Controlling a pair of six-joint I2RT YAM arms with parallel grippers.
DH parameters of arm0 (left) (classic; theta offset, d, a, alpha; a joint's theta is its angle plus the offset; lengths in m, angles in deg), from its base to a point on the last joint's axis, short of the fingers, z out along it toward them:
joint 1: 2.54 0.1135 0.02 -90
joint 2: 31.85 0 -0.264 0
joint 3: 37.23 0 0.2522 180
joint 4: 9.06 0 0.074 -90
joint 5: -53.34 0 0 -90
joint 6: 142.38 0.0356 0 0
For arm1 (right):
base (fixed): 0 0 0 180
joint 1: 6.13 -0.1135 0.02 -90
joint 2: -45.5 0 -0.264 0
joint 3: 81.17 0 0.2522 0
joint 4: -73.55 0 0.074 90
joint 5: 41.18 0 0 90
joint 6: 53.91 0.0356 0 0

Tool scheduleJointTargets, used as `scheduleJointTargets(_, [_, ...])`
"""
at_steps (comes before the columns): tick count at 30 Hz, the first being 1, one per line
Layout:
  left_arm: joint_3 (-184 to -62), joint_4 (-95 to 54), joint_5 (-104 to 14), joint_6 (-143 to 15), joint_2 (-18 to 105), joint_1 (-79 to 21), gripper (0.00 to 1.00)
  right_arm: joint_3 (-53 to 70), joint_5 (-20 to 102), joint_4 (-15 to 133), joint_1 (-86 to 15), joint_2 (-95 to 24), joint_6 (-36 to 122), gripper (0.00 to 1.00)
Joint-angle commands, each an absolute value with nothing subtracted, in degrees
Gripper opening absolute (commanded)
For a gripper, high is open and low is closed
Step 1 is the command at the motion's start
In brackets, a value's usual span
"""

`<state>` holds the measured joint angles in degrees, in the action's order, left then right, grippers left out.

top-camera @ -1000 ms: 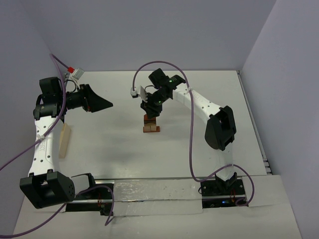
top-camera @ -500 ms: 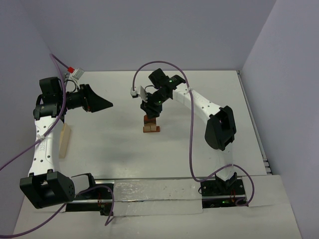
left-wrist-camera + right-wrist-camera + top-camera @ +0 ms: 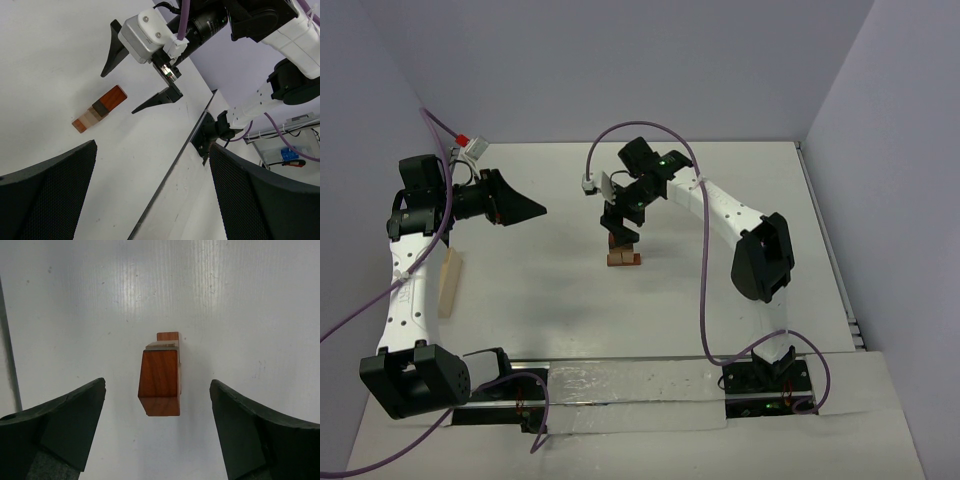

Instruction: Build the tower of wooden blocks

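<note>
The wood block tower [image 3: 621, 252] stands mid-table as a short stack with a reddish-brown block on top, then dark and tan layers, and a reddish base. The left wrist view shows the tower [image 3: 99, 108] from the side; the right wrist view looks straight down on its top block [image 3: 160, 380]. My right gripper [image 3: 623, 226] hangs just above the tower, open. Its fingers [image 3: 75, 415] stand well apart from the top block on either side. My left gripper [image 3: 532, 208] is held up at the far left, open and empty.
A pale wooden tray [image 3: 448, 282] lies near the table's left edge beside the left arm. The right arm [image 3: 280, 30] reaches over the table from the right. Grey walls close the back and both sides.
The right gripper's jaws have spread wide and let go of the top reddish-brown block, which stays on the stack. The left arm has not moved.
</note>
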<state>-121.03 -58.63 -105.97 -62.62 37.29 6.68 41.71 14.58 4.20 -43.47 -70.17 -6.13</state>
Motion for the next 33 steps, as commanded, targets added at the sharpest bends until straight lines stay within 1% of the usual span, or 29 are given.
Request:
scheduleJointTargets(1, [-123.37,-58.67,-106.78,-60.93,37.05,7.22,0.99,43.68,12.69,6.0,-43.56,-63.96,-4.48,0.93])
scheduleJointTargets(6, [-125.32,-63.7,-104.35,-55.92,36.84,7.22,0.99,41.78,12.83,7.16,-43.16,-56.62,-2.19,0.98])
scheduleJointTargets(7, [-125.77,-65.04,-102.5,-54.51,36.67,7.22,0.99,40.67,13.1,7.85,-42.84,-54.78,-1.24,1.0])
scheduleJointTargets(12, [-126.22,-68.17,-89.03,-47.63,36.44,7.22,0.99,33.52,15.52,13.05,-39.17,-45.99,4.15,1.0])
scheduleJointTargets(15, [-125.02,-67.4,-82.59,-46.49,36.1,7.13,0.99,24.42,16.37,22.17,-32.97,-39.52,15.77,1.0])
scheduleJointTargets(16, [-124.18,-66.15,-80.81,-46.74,35.68,7.13,0.99,19.36,16.64,27.09,-29.09,-36.05,18.83,1.0])
scheduleJointTargets(18, [-123.37,-65.27,-77.06,-46.53,35.27,7.08,0.99,12.77,19.2,30.72,-25.19,-32.24,24.71,1.0])
scheduleJointTargets(24, [-120.11,-62.05,-70.21,-46.66,33.99,6.96,0.99,-3.18,34.7,37.08,-16.82,-20.07,28.59,1.0])
scheduleJointTargets(27, [-118.24,-59.4,-66.33,-46.77,33.57,6.96,0.99,-7.61,39.12,37.74,-14.42,-16.3,30.42,1.0])
scheduleJointTargets(33, [-115.08,-56.43,-63.59,-47.09,32.94,6.87,0.99,-15.43,40.64,40.32,-11.63,-10.24,33.81,1.0])
